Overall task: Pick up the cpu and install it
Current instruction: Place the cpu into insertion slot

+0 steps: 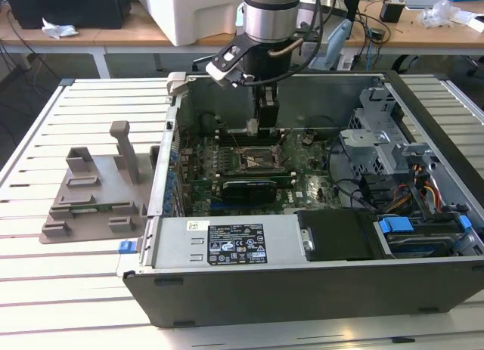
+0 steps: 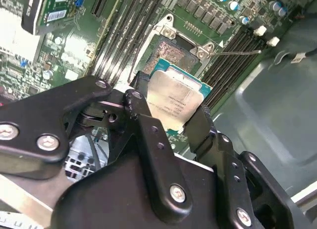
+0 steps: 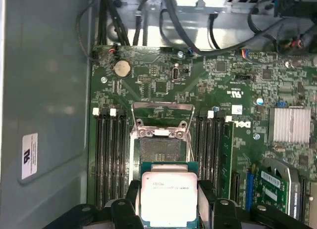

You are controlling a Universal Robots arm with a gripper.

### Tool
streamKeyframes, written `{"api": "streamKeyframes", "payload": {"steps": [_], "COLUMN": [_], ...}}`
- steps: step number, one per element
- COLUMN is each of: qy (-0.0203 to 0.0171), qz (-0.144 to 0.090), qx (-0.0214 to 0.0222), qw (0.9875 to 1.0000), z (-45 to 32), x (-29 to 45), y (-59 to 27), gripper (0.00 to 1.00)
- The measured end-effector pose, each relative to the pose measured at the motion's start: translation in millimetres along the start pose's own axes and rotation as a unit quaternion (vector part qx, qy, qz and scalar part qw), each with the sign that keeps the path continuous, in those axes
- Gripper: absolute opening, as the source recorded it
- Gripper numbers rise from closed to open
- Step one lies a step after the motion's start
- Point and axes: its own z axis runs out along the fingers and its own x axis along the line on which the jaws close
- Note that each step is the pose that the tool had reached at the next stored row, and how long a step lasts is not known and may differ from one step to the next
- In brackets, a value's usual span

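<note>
In both wrist views the cpu (image 3: pixel 168 198) (image 2: pixel 174 98) shows its pale silvery square top on a green board, and my gripper (image 3: pixel 169 192) (image 2: pixel 170 106) is shut on it. One black finger (image 3: pixel 132 193) presses each of two opposite edges. The chip hangs a little above the motherboard, just short of the open dark socket (image 3: pixel 159 152) (image 2: pixel 173 53), whose metal frame is flipped up. In the exterior view my gripper (image 1: pixel 255 125) reaches down inside the computer case over the socket (image 1: pixel 257 159).
Memory slots (image 3: pixel 110 155) flank the socket on both sides. A green expansion card (image 1: pixel 253 187) lies in front of it. Drive cages and cables (image 1: pixel 393 168) fill the case at the exterior view's right. A grey plastic fixture (image 1: pixel 98 191) stands on the slatted table outside the case.
</note>
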Motion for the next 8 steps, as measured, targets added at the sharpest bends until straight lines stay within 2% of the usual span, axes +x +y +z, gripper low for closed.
{"api": "streamKeyframes", "payload": {"steps": [2, 5, 6, 7, 8], "qy": [-0.0001, -0.0004, -0.0055, -0.0195, -0.0208], "qz": [0.027, 0.045, 0.044, 0.040, 0.034], "qx": [-0.0004, -0.0006, -0.0009, -0.0012, -0.0013], "qw": [0.9996, 0.9990, 0.9990, 0.9990, 0.9992], "z": [0.0, 0.0, 0.2, 0.1, 0.2], "x": [0.0, 0.0, 0.1, 0.1, 0.0], "y": [0.0, 0.0, -0.1, 0.0, 0.0], "gripper": [0.55, 0.55, 0.55, 0.55, 0.55]}}
